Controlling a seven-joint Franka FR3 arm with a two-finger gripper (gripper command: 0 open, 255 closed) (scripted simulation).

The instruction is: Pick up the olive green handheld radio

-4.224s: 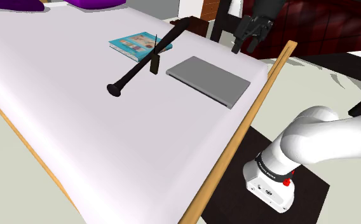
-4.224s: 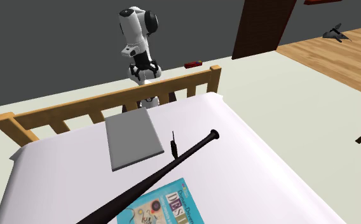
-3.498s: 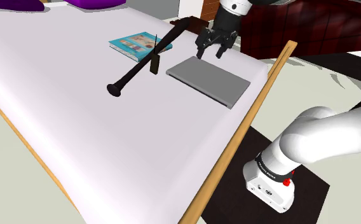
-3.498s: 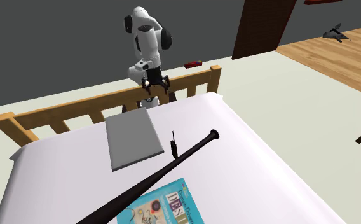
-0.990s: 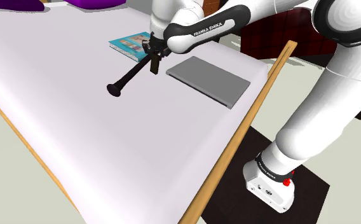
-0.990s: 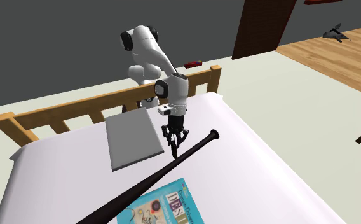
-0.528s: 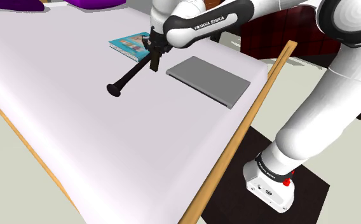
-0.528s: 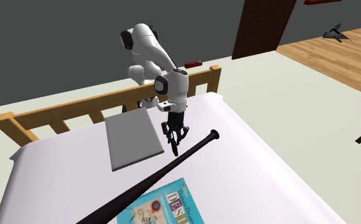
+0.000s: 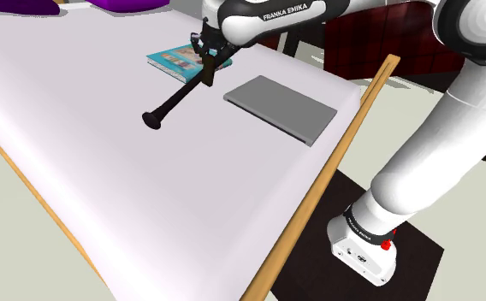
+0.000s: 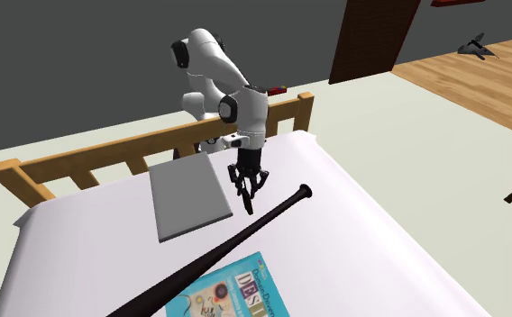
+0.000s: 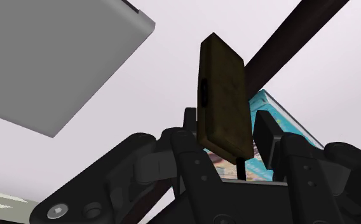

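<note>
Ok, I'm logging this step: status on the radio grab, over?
Gripper shut on the olive radio. Radio upright, antenna up, looks just off the bed. Close beside it: black bat.

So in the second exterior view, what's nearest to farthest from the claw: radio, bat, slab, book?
1. Radio, held in the claw.
2. Bat and slab, either side of it: too close to call.
3. Book, farthest, by the view's bottom edge.

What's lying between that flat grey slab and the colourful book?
A long black bat lies slantwise between the grey slab and the book, clearest in the second exterior view. Over the gap hangs the gripper, shut on the dark olive radio.
</note>
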